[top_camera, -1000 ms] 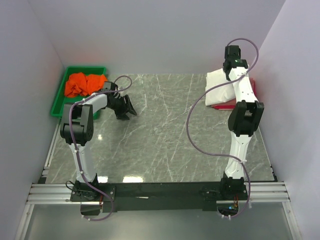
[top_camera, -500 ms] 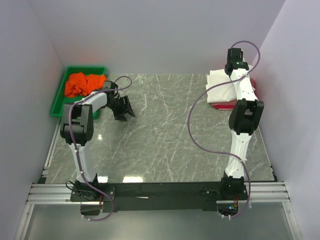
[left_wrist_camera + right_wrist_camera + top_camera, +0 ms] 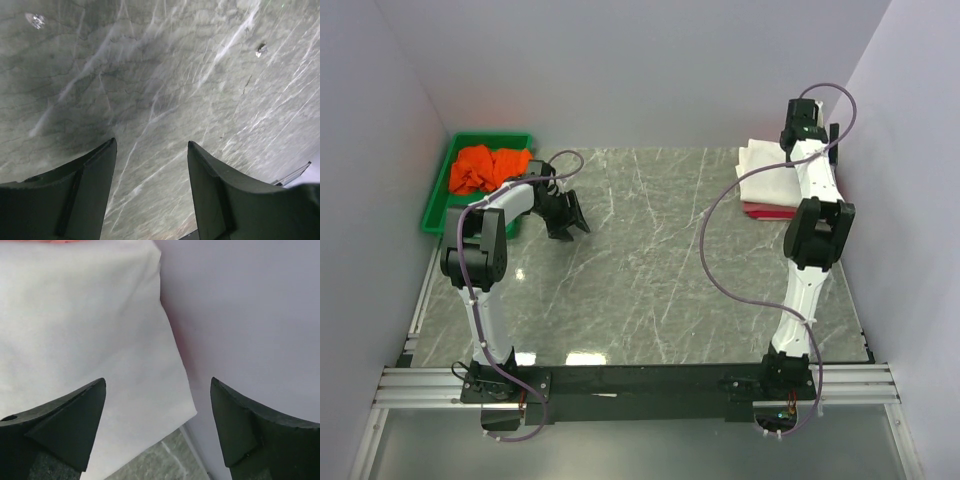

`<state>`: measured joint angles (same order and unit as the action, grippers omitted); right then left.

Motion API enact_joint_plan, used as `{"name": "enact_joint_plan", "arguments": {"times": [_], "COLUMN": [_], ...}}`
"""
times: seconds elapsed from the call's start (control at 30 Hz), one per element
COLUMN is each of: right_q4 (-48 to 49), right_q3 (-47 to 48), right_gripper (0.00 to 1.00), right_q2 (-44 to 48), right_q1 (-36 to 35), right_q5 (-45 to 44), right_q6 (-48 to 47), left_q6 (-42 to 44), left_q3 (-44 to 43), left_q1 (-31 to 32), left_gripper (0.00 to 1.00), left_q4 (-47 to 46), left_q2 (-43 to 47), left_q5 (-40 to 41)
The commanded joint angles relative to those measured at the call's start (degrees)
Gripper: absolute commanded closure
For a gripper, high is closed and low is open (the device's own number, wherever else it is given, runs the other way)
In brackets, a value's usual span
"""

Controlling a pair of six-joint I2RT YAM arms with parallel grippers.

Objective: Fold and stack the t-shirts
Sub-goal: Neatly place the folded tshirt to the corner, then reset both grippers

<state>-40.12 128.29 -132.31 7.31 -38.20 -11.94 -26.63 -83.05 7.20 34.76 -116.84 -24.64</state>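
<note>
Right gripper (image 3: 157,387), jaws spread and empty, hangs over the folded white t-shirt (image 3: 75,325), which tops a red t-shirt (image 3: 765,211). Left gripper (image 3: 150,150), jaws parted on nothing, faces the bare marble table (image 3: 150,60). The orange t-shirt (image 3: 490,167), crumpled with no clear long axis, lies in the green tray (image 3: 437,200) behind the left wrist, so the left arm is the nearer.

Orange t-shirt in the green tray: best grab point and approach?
Pinch a raised fold atop the orange t-shirt, coming from above. It lies crumpled, no flat edge showing, and the green tray walls likely hinder a side approach.
</note>
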Motion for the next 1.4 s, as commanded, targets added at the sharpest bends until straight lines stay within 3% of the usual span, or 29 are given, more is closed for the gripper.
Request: {"name": "enact_joint_plan", "arguments": {"times": [0.0,0.43,0.77,0.93,1.13,1.37], "right_q4": [2.8,6.9,9.9,12.3,12.4,12.2], "right_q3": [-3.6,-24.6,-51.4,-62.9,-68.9,-71.0], "right_gripper": [0.09,0.08,0.08,0.08,0.08,0.08], "right_q2": [7.7,30.9,52.9,58.9,63.8,65.7], "right_q1": [0.2,-7.0,-24.2,-30.6,-34.2,-34.9], "right_q5": [1.3,9.1,22.4,25.9,25.5,25.7], "right_q6": [4.7,13.7,28.6,35.9,40.5,38.9], "left_q6": [-1.2,-5.0,-8.3,-9.3,-11.2,-10.9], "left_q3": [-0.6,5.3,16.2,22.7,27.9,30.7], "left_q1": [0.3,1.8,5.7,7.6,8.0,8.1], "left_gripper": [0.36,0.36,0.34,0.33,0.31,0.3], "left_q4": [-2.1,-8.7,-13.0,-14.9,-13.1,-12.1], "left_q2": [3.4,14.2,30.5,39.2,47.7,55.0], "left_q5": [1.1,7.3,15.0,17.8,20.2,21.0]}}
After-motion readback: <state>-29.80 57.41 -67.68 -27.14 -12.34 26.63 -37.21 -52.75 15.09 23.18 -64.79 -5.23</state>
